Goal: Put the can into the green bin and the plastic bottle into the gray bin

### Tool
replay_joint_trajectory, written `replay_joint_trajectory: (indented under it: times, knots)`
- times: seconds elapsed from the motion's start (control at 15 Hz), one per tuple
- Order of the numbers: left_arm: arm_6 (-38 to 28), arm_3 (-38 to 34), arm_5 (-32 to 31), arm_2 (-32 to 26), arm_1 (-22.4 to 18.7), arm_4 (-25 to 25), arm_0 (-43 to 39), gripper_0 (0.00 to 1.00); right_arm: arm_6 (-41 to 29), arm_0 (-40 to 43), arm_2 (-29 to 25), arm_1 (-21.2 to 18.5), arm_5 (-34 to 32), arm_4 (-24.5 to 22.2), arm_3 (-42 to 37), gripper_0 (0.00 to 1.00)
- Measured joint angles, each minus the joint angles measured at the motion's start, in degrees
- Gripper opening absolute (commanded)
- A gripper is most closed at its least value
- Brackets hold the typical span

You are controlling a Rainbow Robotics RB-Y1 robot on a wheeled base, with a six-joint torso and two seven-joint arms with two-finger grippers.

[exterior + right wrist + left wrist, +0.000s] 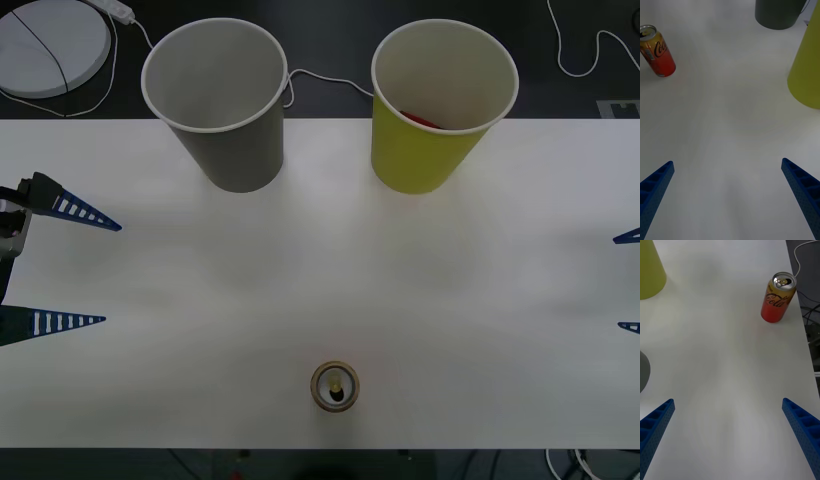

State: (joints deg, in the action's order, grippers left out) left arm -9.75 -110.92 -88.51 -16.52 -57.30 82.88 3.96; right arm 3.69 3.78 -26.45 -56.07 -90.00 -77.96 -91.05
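A white worktop carries the gray bin and the green bin upright along its far edge, the green one holding something red. At the left edge, the left gripper waits with jaws spread; at the right edge, the right gripper is likewise spread. The can stands upright near the middle of the near edge, well apart from both.

Orange-red can, gray bin, yellow-green bin.
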Motion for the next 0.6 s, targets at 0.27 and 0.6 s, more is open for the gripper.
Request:
replay_joint_trajectory:
  times: [0.27,0.6]
  knots:
    - [0.0,0.0,0.0,0.0,0.0,0.0,0.0,1.0,0.0,0.0,0.0,0.0,0.0,0.0,0.0,1.0]
    - [0.0,0.0,0.0,0.0,0.0,0.0,0.0,1.0,2.2,1.1,6.1,-0.8,0.0,5.0,0.2,1.0]
